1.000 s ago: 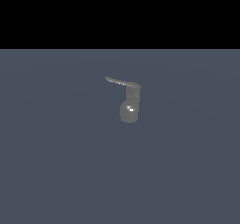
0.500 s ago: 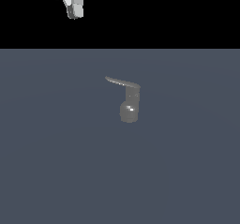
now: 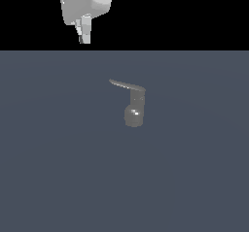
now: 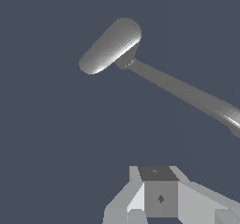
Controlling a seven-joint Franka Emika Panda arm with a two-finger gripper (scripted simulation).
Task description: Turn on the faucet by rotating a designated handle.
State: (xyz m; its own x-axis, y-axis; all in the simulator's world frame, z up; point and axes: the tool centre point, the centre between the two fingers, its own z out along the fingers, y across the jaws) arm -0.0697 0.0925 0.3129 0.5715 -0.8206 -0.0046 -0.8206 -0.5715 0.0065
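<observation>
Exterior view, claw (image 3: 83,36) lower than before, opening unclear, faucet (image 3: 134,108) untouched

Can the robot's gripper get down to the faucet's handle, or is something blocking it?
Probably yes. The gripper hangs high above, toward the exterior view's left of the handle, not touching it. Nothing lies between them, and the faucet stands alone on the grey surface.

We see a flat, matte slate-blue floor (image 3: 58,168) filling the exterior view below a black band, and on it stands one thing only — a small dull-grey metal faucet (image 3: 134,113) with a rounded base, set slightly toward the exterior view's right of centre.
</observation>
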